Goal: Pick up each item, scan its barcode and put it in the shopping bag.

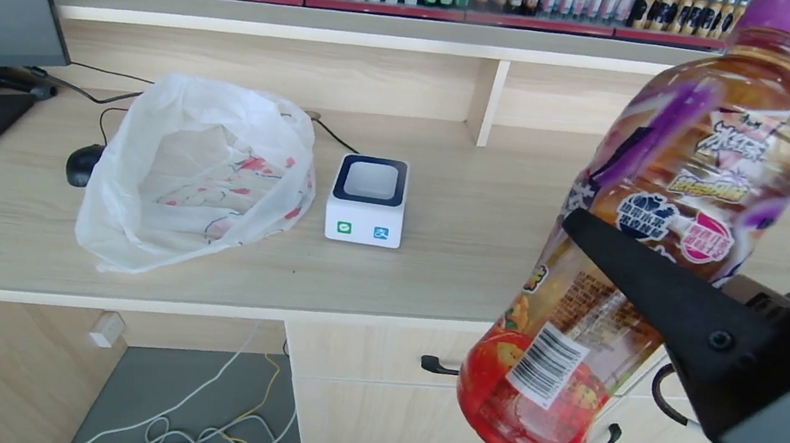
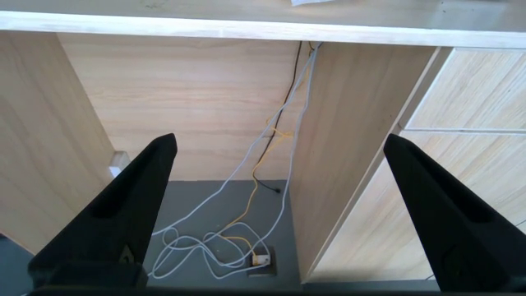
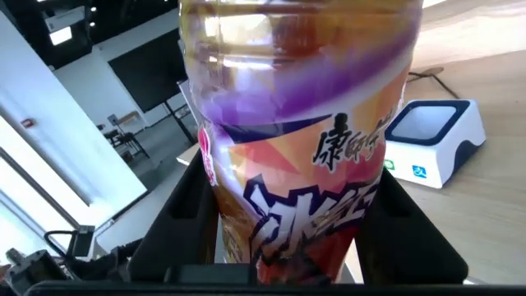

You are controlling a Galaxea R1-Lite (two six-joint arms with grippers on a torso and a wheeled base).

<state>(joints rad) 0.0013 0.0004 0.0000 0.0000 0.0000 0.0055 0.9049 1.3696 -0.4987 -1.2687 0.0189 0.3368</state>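
Bottle of tea drink, purple-capped and looking nearly full, is hanging tilted in the air in front of the counter, cap up and away. Its barcode is facing the head camera, low on the label. The right gripper is clamping it across the mid-body, one black finger lying over the label. Judging by the fill, it is likely handling as fairly heavy, with thin walls giving under squeeze and a glossy wrap inviting slip. A firm mid-body hold that leaves the barcode bare seems best. On the counter, the scanner is sitting face up, just beside the crumpled white shopping bag on its left. The left gripper is hanging higher than the counter top, spread wide and empty, above floor cables.
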